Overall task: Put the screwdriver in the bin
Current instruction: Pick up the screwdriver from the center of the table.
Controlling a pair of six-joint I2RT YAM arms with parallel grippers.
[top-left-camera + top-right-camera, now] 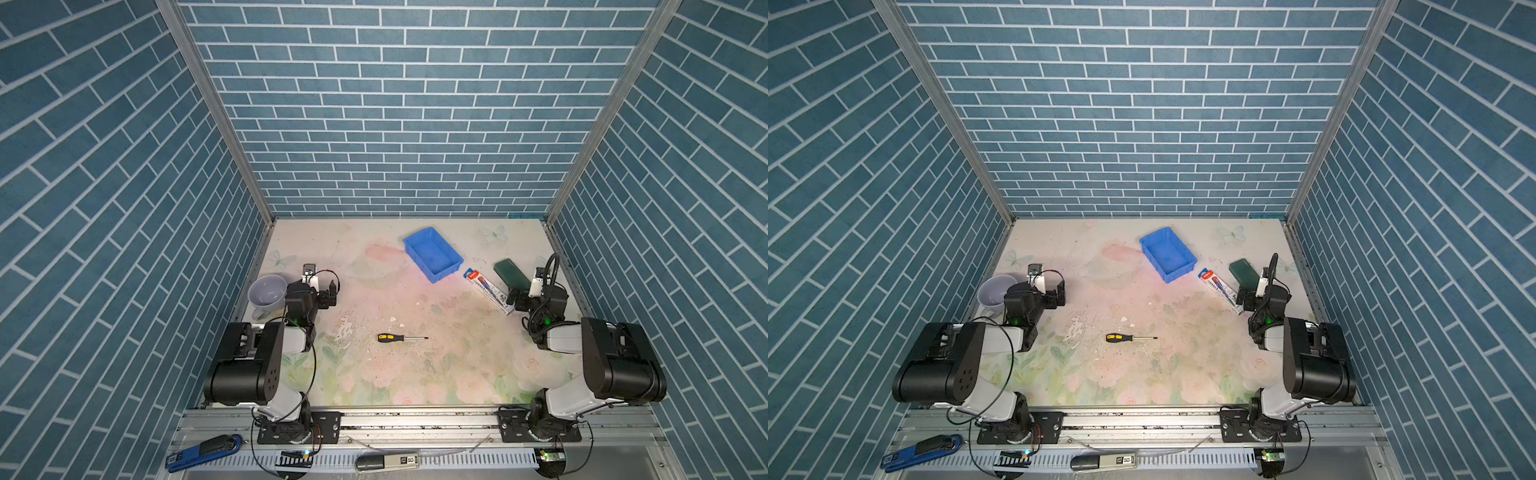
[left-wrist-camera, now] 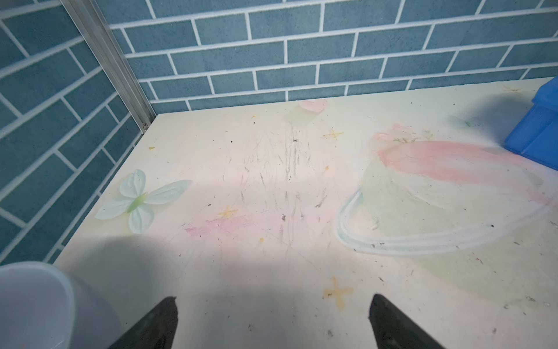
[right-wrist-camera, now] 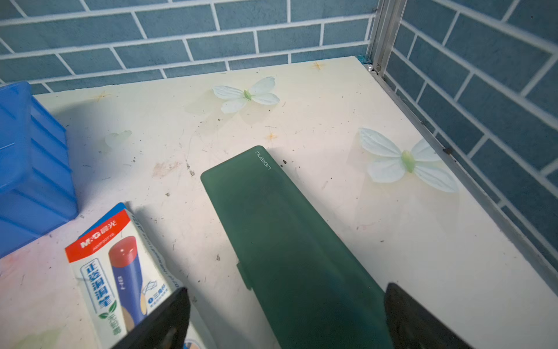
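The screwdriver (image 1: 401, 338) (image 1: 1129, 338), with a black-and-yellow handle and a thin silver shaft, lies flat mid-table, handle to the left. The blue bin (image 1: 432, 253) (image 1: 1168, 253) sits further back, turned at an angle, with nothing in it. Its outer wall shows in the left wrist view (image 2: 537, 133) and the right wrist view (image 3: 30, 169). My left gripper (image 1: 328, 293) (image 2: 273, 302) stands open over bare table at the left, well apart from the screwdriver. My right gripper (image 1: 515, 297) (image 3: 287, 293) stands open at the right, low over a green case, holding nothing.
A pale lavender mug (image 1: 267, 291) (image 2: 33, 305) stands just left of the left gripper. A dark green flat case (image 1: 511, 272) (image 3: 280, 226) and a long white-red-blue box (image 1: 488, 291) (image 3: 114, 266) lie right of the bin. Brick-patterned walls enclose three sides.
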